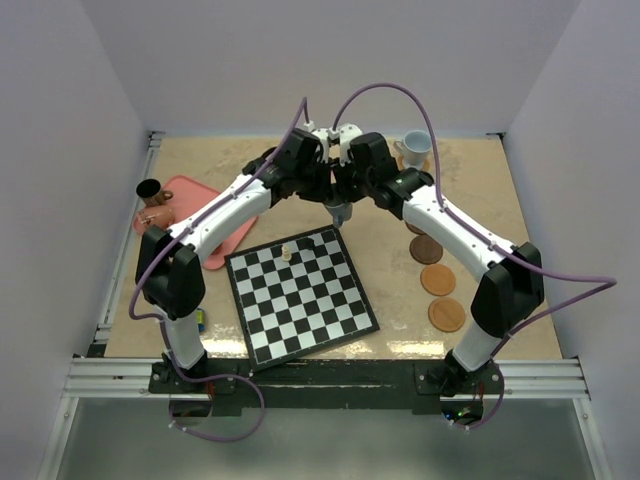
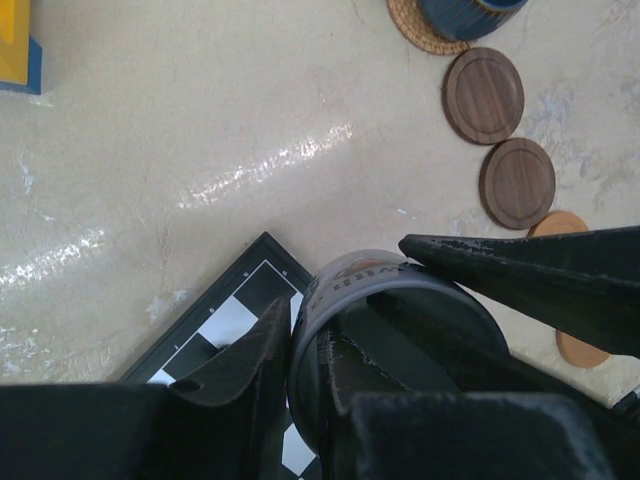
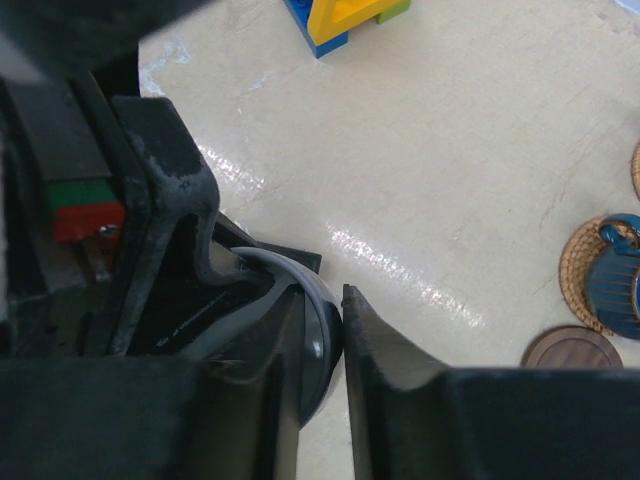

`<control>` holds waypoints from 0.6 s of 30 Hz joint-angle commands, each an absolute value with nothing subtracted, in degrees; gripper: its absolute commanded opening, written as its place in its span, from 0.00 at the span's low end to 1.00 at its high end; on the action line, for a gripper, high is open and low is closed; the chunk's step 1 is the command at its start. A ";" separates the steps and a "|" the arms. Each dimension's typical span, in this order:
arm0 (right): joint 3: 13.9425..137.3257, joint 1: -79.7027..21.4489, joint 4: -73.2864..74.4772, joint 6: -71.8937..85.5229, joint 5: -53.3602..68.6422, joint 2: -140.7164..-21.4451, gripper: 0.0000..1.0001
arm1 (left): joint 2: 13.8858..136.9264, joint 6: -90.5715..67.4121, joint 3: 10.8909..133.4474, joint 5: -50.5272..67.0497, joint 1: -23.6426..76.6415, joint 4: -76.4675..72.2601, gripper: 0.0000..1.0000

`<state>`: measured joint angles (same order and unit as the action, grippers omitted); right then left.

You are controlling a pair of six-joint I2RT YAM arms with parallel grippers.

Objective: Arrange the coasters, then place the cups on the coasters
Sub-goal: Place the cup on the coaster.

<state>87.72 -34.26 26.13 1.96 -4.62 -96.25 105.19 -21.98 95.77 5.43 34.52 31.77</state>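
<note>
A grey cup (image 1: 340, 214) hangs above the far corner of the chessboard (image 1: 300, 292), held by both arms. My left gripper (image 2: 305, 330) is shut on its rim (image 2: 400, 275), one finger inside and one outside. My right gripper (image 3: 325, 300) pinches the opposite wall of the cup (image 3: 330, 335). In the top view the left gripper (image 1: 330, 200) and right gripper (image 1: 348, 200) meet over it. To the right lie two dark brown coasters (image 1: 425, 248) and two tan coasters (image 1: 437, 279) (image 1: 447, 314). A dark teal cup (image 3: 612, 280) stands on a woven mat.
A pale cup (image 1: 416, 148) stands at the back right. A pink tray (image 1: 205, 215) on the left carries a black cup (image 1: 149, 190) and a coppery cup (image 1: 158, 215). Two chess pieces stand on the board. Toy blocks (image 3: 340, 20) lie far off.
</note>
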 commanded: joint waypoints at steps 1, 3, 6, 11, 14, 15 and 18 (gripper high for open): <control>87.10 -33.84 25.31 3.24 -6.41 -94.22 0.12 | 99.58 -23.73 95.54 6.15 34.98 26.28 0.00; 87.62 -33.84 25.49 4.65 -8.08 -94.48 0.00 | 99.23 -23.99 94.92 6.06 35.07 26.02 0.00; 88.07 -33.84 25.31 7.11 -9.41 -94.31 0.00 | 98.70 -24.17 94.04 6.50 35.07 25.14 0.00; 87.37 -33.84 23.47 10.10 -9.58 -93.87 0.00 | 97.56 -24.08 92.55 6.51 34.98 23.65 0.13; 87.27 -33.84 23.55 10.81 -10.19 -94.57 0.00 | 96.60 -24.08 91.41 5.45 35.07 22.85 0.31; 87.62 -33.84 23.99 10.98 -10.72 -94.83 0.00 | 96.16 -24.17 90.97 5.10 35.07 22.59 0.36; 87.71 -33.84 24.00 11.34 -11.78 -94.92 0.00 | 94.05 -24.52 88.87 2.03 35.07 21.71 0.58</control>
